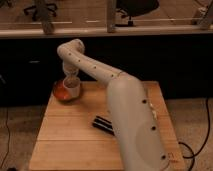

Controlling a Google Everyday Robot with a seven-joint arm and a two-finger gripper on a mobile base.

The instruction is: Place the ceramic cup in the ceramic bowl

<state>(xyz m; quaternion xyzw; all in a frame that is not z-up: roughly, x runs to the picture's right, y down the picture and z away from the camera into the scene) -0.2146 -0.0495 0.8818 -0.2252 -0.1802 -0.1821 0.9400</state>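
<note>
The ceramic bowl [61, 92], reddish-orange inside with a brown rim, sits at the far left corner of the wooden table [70, 135]. The pale ceramic cup [71, 89] stands upright inside the bowl's right part. My gripper [71, 80] hangs straight down from the white arm [95, 67], directly over the cup and at its top.
A flat black object [102, 124] lies on the table's middle, partly behind my arm's big white base link [135, 130]. A dark counter wall and glass partition stand behind the table. Cables lie on the floor at right.
</note>
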